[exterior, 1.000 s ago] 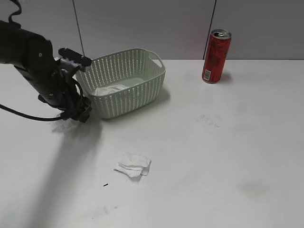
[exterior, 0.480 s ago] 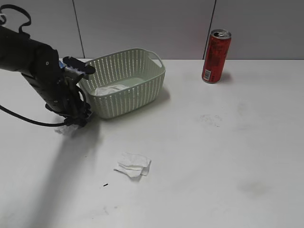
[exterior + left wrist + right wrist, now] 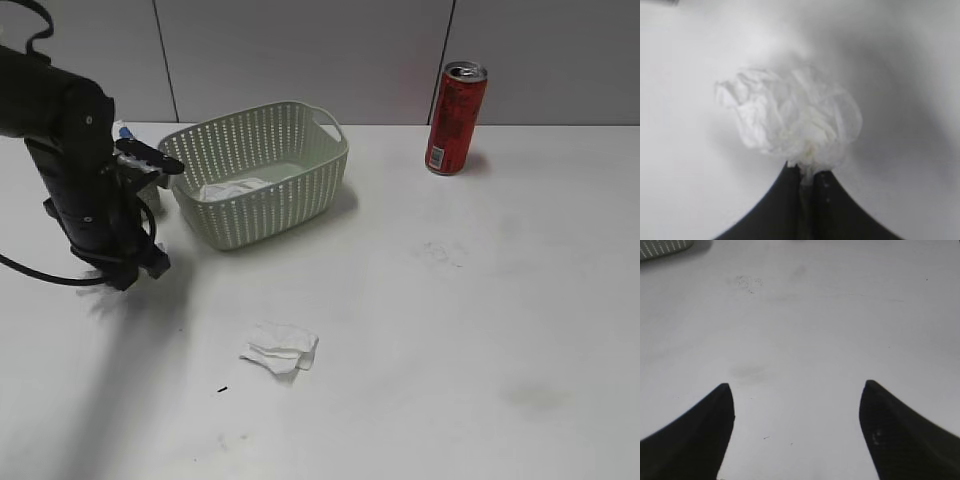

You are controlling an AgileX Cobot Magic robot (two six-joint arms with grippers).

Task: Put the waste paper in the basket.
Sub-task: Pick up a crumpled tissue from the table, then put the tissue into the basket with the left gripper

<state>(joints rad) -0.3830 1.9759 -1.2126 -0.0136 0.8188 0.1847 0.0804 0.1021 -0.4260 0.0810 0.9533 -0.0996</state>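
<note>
My left gripper (image 3: 807,172) is shut on a crumpled white waste paper wad (image 3: 790,115), pinching its near edge just above the table. In the exterior view this gripper (image 3: 127,275) is left of and in front of the pale green perforated basket (image 3: 300,135), and the arm hides most of the wad. A second wad (image 3: 232,188) lies inside the basket. A third wad (image 3: 282,347) lies on the table in front of the basket. My right gripper (image 3: 797,390) is open and empty over bare table; it does not show in the exterior view.
A tall red drink can (image 3: 456,118) stands at the back right by the wall. A small object with a blue patch (image 3: 123,131) peeks out behind the left arm. A corner of the basket (image 3: 662,247) shows at the top left of the right wrist view.
My left arm has moved left and toward the table's front, away from the basket's left side. The wad on the table, the basket and the can have not moved.
</note>
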